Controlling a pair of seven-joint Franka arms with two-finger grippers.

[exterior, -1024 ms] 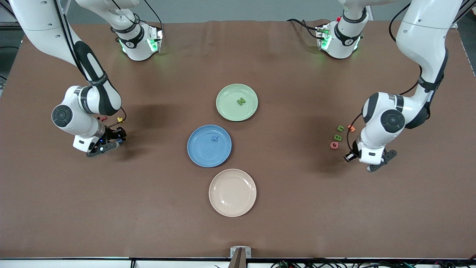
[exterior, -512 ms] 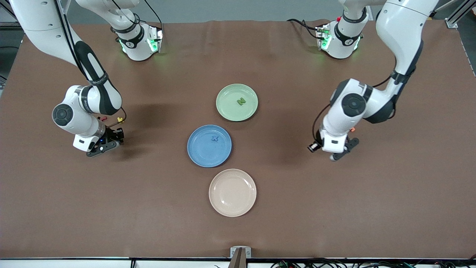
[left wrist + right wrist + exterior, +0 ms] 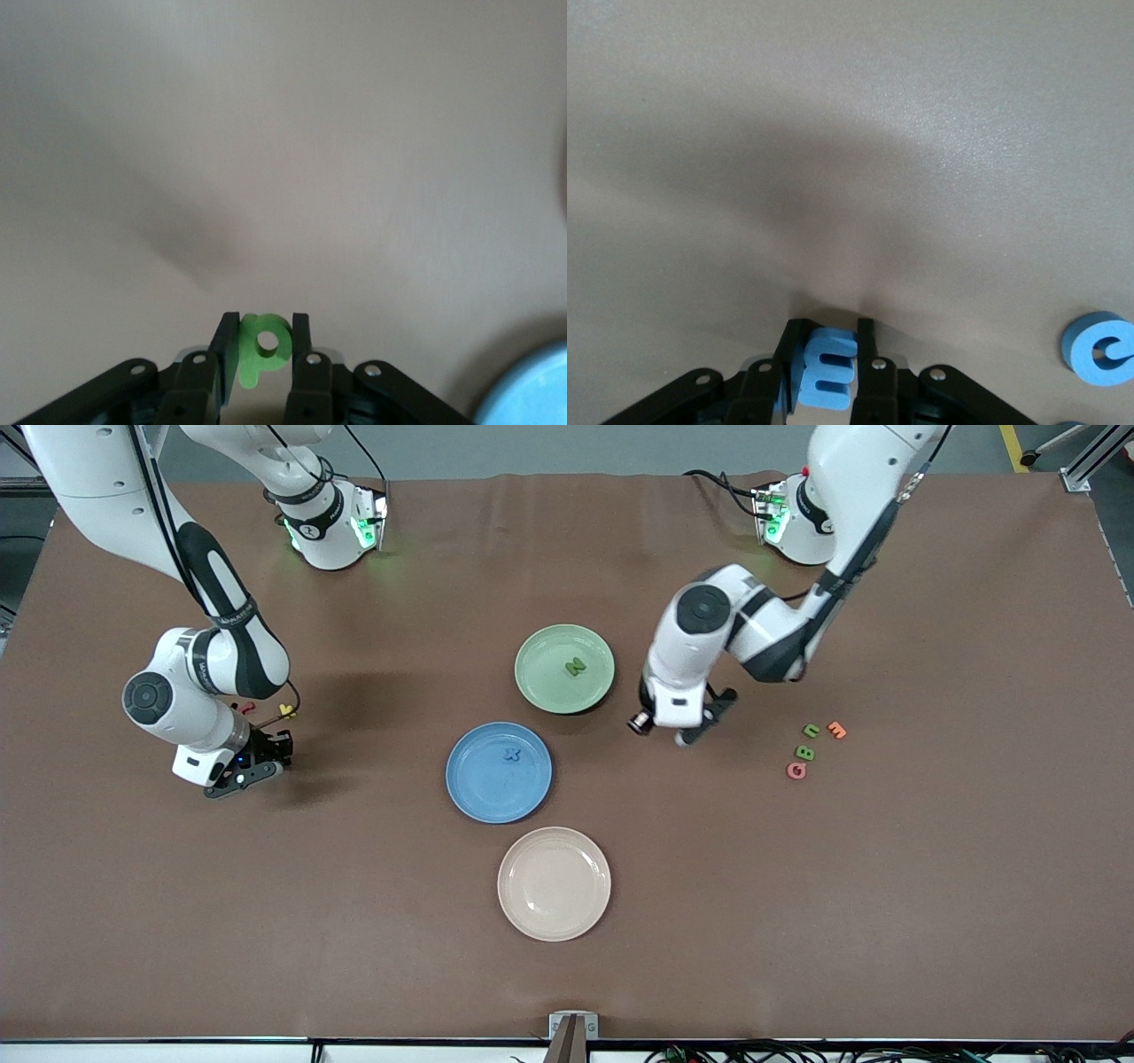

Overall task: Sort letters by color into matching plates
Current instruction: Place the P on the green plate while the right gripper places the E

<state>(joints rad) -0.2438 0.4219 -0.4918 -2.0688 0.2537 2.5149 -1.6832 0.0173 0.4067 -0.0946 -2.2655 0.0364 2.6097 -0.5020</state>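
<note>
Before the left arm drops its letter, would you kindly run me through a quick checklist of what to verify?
1. Left gripper shut on the green letter: ok.
2. Left gripper over the green plate: not ok, it is over bare table beside it.
3. Green plate has room: ok, only a green N lies in it.
4. Right gripper shut on a blue letter: ok.
5. Right gripper over the blue plate: not ok, it is low toward the right arm's end of the table.
</note>
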